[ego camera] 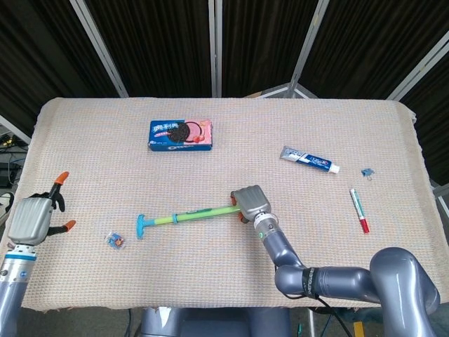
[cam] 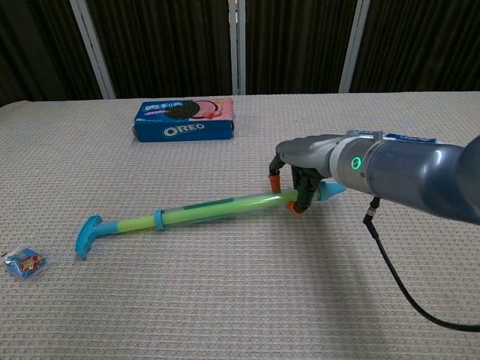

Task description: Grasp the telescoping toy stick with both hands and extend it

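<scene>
Mid-table, the stick (cam: 210, 211) lies slanted — our right hand (cam: 304, 169) clasps its right tip, raised slightly. It looks light, stiff, slick plastic; our left hand (ego camera: 31, 219), wide and empty at the left edge, should take the T-handle (cam: 88, 235).

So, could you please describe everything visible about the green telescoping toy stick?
The green telescoping toy stick looks like plastic: a light green tube with a blue collar partway along, a blue T-shaped handle at one end and a blue pointed tip at the other. It lies slanted on the woven beige tablecloth, at least partly extended. The right robot hand grips it near the tip.
</scene>
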Robot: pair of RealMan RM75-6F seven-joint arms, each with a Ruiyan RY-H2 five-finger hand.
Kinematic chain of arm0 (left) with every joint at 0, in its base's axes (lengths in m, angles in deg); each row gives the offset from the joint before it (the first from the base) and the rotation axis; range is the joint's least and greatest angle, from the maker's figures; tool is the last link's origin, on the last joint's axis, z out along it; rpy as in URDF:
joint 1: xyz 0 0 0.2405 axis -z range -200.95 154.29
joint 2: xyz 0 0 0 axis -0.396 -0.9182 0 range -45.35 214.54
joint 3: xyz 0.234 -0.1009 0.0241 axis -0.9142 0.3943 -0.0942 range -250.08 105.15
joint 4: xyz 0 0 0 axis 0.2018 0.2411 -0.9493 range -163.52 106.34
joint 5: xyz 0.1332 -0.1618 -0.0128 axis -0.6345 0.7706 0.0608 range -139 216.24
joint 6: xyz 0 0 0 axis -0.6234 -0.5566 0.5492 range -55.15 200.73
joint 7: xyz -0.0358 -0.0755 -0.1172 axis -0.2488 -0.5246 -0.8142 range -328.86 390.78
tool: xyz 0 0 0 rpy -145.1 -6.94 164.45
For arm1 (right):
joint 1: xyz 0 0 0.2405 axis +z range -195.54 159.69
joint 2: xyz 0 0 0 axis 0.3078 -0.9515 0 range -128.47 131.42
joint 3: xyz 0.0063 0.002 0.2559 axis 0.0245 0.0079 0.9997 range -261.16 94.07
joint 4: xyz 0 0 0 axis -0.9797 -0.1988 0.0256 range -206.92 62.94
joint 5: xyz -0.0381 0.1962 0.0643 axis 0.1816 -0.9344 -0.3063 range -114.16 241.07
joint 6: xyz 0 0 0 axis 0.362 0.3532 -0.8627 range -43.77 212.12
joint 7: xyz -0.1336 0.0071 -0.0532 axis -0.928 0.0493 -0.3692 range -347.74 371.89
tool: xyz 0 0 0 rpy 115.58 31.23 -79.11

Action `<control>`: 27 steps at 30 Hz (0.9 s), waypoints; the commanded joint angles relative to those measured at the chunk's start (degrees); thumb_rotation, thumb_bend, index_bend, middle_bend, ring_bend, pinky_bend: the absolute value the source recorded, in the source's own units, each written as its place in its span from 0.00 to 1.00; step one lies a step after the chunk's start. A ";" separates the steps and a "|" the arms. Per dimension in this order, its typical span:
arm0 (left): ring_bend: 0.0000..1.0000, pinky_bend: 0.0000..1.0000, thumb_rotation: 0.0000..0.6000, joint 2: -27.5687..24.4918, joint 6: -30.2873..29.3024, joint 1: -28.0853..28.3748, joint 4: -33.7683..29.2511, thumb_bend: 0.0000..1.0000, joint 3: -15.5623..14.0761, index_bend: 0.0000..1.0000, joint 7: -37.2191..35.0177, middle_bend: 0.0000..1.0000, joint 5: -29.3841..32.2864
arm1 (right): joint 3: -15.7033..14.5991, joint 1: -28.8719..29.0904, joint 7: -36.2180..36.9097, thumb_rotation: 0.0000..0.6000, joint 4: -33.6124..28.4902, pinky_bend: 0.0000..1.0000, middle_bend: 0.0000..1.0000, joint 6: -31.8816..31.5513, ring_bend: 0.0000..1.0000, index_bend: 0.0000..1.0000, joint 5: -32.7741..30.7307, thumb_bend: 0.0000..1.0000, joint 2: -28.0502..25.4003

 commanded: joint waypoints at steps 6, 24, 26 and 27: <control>0.87 1.00 1.00 3.04 14.65 11.45 -4.02 0.04 2.41 0.37 4.07 0.92 1.51 | 1.33 -0.09 -1.38 1.00 -5.49 1.00 1.00 -1.68 1.00 0.59 -9.36 0.39 -3.37; 0.88 1.00 1.00 15.74 24.53 21.64 3.42 0.23 4.37 0.43 3.88 0.93 10.34 | 0.73 -0.36 1.09 1.00 -8.67 1.00 1.00 -2.46 1.00 0.59 -10.00 0.41 -5.28; 0.88 1.00 1.00 17.01 25.13 22.27 4.75 0.23 4.22 0.43 3.30 0.93 10.82 | 0.59 -0.51 1.50 1.00 -8.79 1.00 1.00 -2.68 1.00 0.59 -9.57 0.41 -5.16; 0.88 1.00 1.00 17.62 25.60 22.62 5.37 0.23 4.08 0.44 2.87 0.93 11.07 | 0.48 -0.58 1.67 1.00 -8.88 1.00 1.00 -2.80 1.00 0.59 -9.25 0.41 -5.14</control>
